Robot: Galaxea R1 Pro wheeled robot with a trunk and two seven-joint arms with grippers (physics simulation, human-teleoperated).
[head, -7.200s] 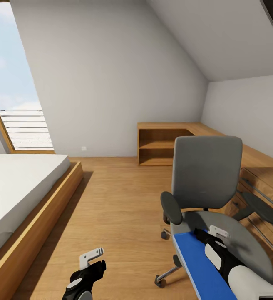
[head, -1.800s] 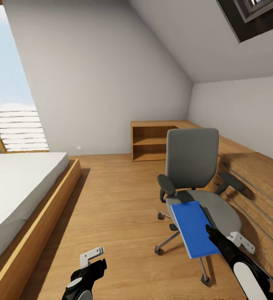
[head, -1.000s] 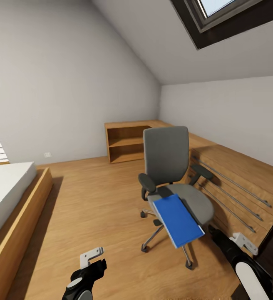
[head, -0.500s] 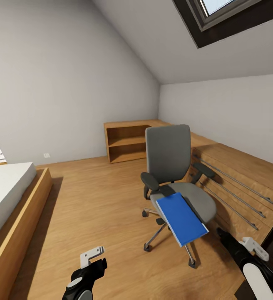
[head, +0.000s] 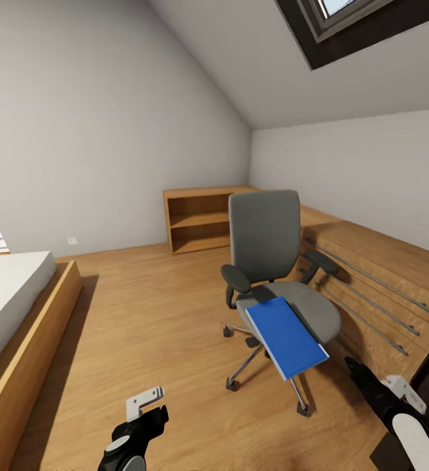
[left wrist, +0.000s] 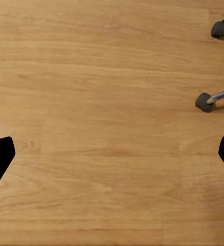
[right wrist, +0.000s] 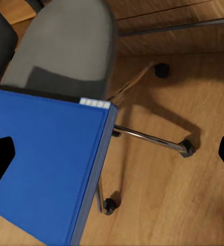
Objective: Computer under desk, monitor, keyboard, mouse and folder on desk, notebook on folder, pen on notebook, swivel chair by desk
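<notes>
One thing has changed since the earliest view: the robot has pulled back and turned, so the swivel chair [head: 280,275] now sits whole in the centre-right of the head view, where at first it crowded the lower right corner with the right arm reaching over its seat. The folder [head: 285,336] has not come along. It lies on the front of the grey seat, its lower end hanging out past the seat's edge, tilted down toward the lower right of the frame. The right wrist view confirms it: the blue sheet fills the left half there [right wrist: 45,164], with the seat pad behind and the chrome spokes and casters beneath.

Both grippers are empty. The right gripper [head: 404,390] hangs at the lower right of the head view, just beside the folder's low corner but apart from it, and its jaws are spread wide, their dark tips showing at opposite edges of the right wrist view. The left gripper [head: 142,403] hangs at the lower centre-left over bare wood floor [left wrist: 101,123], jaws likewise released.

For the task, this reads as a grasp let go or missed; the folder is not yet off the chair. Its overhang looks precarious, and a nudge could tip it to the floor. A fresh approach to the overhanging edge seems the likely next need.
</notes>
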